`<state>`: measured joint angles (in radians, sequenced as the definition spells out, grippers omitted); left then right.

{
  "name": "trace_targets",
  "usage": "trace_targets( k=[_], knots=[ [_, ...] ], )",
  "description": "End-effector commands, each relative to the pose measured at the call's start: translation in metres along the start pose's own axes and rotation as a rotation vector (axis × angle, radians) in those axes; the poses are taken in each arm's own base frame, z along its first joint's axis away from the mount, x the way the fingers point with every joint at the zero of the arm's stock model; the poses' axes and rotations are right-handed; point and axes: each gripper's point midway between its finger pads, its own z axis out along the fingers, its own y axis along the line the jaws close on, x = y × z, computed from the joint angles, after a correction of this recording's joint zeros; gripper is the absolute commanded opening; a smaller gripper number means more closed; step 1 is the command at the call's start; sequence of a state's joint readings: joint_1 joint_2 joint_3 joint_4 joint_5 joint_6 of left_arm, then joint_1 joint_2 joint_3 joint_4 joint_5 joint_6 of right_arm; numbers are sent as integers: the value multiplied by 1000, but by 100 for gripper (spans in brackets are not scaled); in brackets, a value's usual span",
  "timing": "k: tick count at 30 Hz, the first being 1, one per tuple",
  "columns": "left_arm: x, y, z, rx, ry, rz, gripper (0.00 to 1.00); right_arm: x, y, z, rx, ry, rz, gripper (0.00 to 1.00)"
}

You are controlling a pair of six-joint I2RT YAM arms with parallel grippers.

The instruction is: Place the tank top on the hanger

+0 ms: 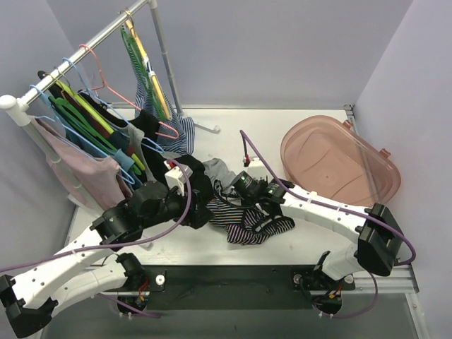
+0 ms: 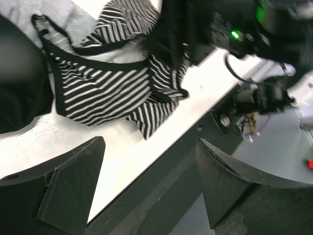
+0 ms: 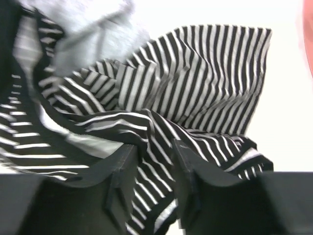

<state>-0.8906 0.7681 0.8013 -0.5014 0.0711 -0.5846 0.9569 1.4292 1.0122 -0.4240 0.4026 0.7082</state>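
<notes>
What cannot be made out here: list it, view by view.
Top view: the right gripper and right arm cover the tank top's middle.
Right wrist view: a fold lies between the fingers; whether it is pinched is unclear.
Left wrist view: the blurred right arm hides the top's far edge.

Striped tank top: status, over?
Left gripper open, empty. Right gripper closing on black-and-white striped tank top, crumpled on white table. Grey cloth bunched against it.
</notes>
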Motion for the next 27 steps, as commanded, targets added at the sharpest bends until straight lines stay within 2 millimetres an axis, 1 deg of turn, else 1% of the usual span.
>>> trace_targets(
  k=[1, 2, 3, 4, 5, 6, 7, 8, 9, 11, 12, 14, 15, 17, 18, 20, 22, 23, 26, 27],
  knots=[
    [-22, 12, 20, -76, -131, -70, 85, 11, -33, -2, 108, -7, -30, 27],
    [-24, 13, 25, -79, -148, -82, 85, 11, -36, -4, 111, -13, -28, 25],
    [-17, 20, 34, -99, -134, -89, 85, 12, -39, -5, 114, -15, -32, 16],
    [-17, 23, 39, -111, -140, -95, 85, 14, -43, -8, 107, -18, -33, 12],
    [-23, 23, 45, -112, -166, -104, 85, 14, -46, -10, 105, -23, -35, 9],
    [-18, 28, 55, -130, -153, -108, 85, 14, -47, -12, 95, -25, -60, 5],
    [-19, 30, 60, -138, -157, -108, 85, 11, -47, -18, 71, -40, -55, 3],
    [-26, 30, 66, -144, -182, -110, 84, 13, -49, -18, 59, -44, -62, 1],
    [-23, 35, 77, -167, -167, -105, 84, 8, -48, -25, 26, -69, -59, 0],
    [-32, 37, 86, -186, -190, -97, 82, 9, -49, -26, -3, -82, -78, 0],
    [-28, 42, 96, -209, -170, -85, 82, 7, -50, -31, -23, -97, -69, 0],
    [-37, 40, 106, -203, -182, -74, 79, 9, -52, -31, -36, -93, -64, 0],
    [-31, 43, 116, -210, -153, -67, 77, 10, -53, -31, -41, -90, -65, 0],
    [-34, 46, 125, -225, -147, -64, 74, 11, -51, -32, -51, -86, -61, 0],
    [-29, 54, 133, -255, -125, -60, 75, 12, -50, -32, -61, -83, -60, 0],
    [-29, 56, 141, -254, -115, -69, 74, 12, -47, -32, -72, -87, -56, 0],
    [-30, 51, 152, -210, -105, -75, 72, 14, -46, -32, -78, -82, -54, 0],
    [-37, 45, 155, -187, -119, -70, 73, 15, -46, -31, -78, -81, -57, 0],
    [-34, 46, 166, -189, -91, -52, 73, 16, -45, -31, -82, -78, -53, 0],
    [-36, 48, 173, -197, -83, -49, 73, 16, -45, -31, -83, -79, -49, 0]
  ],
)
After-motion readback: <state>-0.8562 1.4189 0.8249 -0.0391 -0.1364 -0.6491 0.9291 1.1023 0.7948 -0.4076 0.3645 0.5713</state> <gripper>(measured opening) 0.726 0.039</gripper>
